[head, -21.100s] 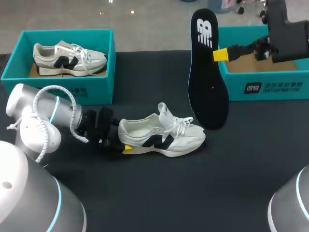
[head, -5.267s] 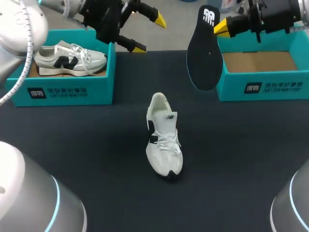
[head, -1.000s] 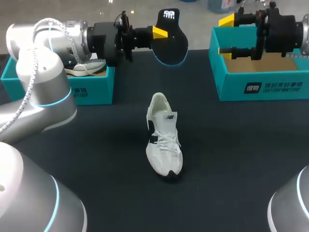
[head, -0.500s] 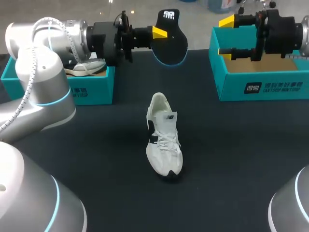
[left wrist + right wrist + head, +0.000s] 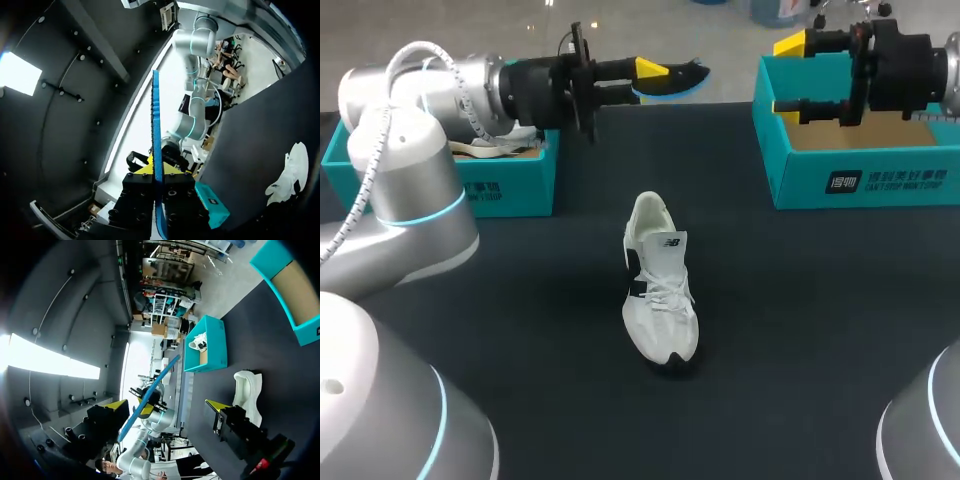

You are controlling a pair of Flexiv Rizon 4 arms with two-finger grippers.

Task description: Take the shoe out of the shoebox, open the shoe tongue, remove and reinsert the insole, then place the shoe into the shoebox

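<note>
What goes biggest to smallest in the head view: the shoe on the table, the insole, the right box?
1. right box
2. shoe
3. insole, though it shows edge-on here, so it only looks this thin.

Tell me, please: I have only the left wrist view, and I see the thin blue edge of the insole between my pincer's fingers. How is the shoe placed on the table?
Observer: The shoe stands on its sole near the middle of the table, with its toe toward the robot and its heel toward the far edge.
Operator: Is the right shoebox free?
Observer: Yes. The right shoebox shows only its bare cardboard floor.
Operator: And the right pincer?
Observer: The right pincer is open and holds nothing. It hangs by the left end of that box.
</note>
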